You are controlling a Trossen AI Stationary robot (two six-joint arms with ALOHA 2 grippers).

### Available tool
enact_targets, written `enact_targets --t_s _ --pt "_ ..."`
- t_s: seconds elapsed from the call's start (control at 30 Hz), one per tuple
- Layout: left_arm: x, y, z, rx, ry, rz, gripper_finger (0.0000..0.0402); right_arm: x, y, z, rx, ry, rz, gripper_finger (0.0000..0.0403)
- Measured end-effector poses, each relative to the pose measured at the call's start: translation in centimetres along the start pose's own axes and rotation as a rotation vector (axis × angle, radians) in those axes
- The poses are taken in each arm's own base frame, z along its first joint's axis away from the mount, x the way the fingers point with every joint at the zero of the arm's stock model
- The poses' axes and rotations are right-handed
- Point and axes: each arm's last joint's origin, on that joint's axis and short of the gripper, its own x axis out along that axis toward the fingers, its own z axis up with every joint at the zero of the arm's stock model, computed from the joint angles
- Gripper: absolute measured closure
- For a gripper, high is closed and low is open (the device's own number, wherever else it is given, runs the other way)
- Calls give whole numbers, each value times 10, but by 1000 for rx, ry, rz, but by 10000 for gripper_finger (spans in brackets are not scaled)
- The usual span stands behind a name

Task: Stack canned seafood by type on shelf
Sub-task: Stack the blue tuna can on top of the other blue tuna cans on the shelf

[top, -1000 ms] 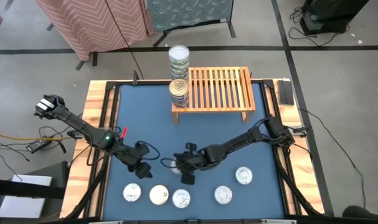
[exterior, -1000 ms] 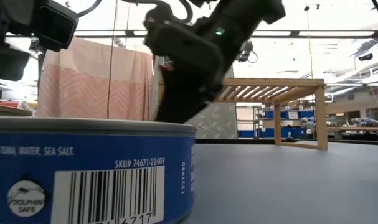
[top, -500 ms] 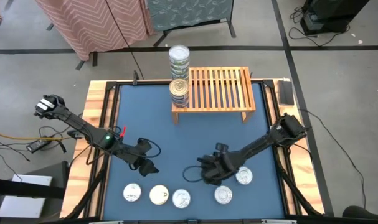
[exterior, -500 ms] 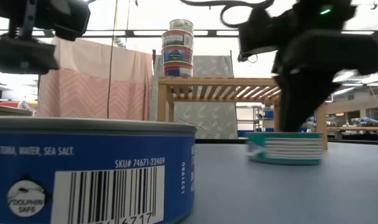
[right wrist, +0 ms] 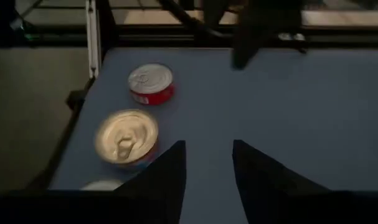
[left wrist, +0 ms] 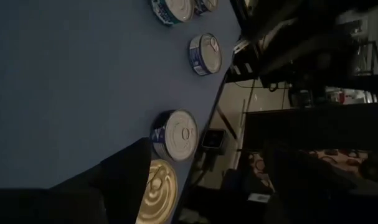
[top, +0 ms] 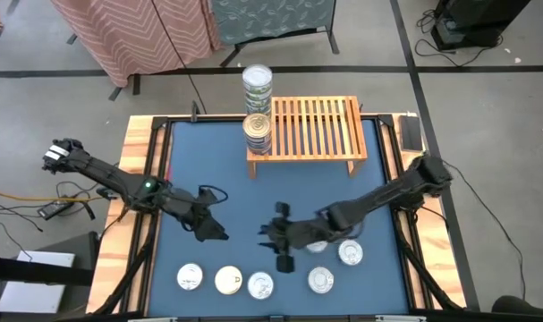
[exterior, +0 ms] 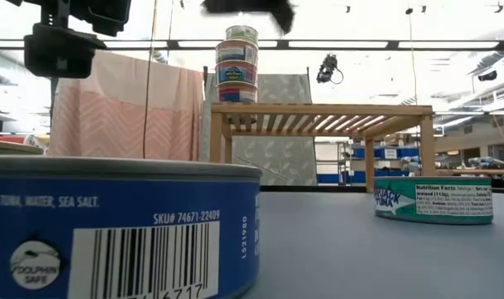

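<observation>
Right gripper [top: 269, 240] swung left — uncovering green-labelled tin [exterior: 433, 200], low view only.

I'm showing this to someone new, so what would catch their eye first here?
Probably the tall stack of cans at the left end of the wooden shelf. Next, the row of loose tins along the table's near edge, with the right gripper hovering above them, jaws apart and empty.
</observation>
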Motion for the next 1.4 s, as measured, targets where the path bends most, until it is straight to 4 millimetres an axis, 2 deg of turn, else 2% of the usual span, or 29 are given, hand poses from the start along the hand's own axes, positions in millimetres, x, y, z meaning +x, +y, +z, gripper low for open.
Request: enact_targets --t_s 0.1,0.27,0.37,0.53,0.67,0.9,1.07,1.4 --pt "-11 3 2 -5 -7 25 90 37 1 -15 -75 -19 54 272" --pt "-30 11 6 1 -61 84 90 81 5 -3 -107 -154 219 275" --pt "-39 12 8 -3 -109 88 90 107 12 -7 -146 -130 295 275" --pt "-45 12 10 11 -159 85 90 130 25 -5 -151 -137 445 276" --pt "-45 12 11 20 -183 97 90 146 26 -23 -154 -77 463 276" --pt "-45 12 11 18 -211 107 90 157 20 -38 -104 11 515 276" --pt "-46 12 12 17 -236 106 90 157 -4 -39 -84 117 282 279" --pt "-46 12 14 10 -304 131 90 157 -62 -41 27 300 146 280"
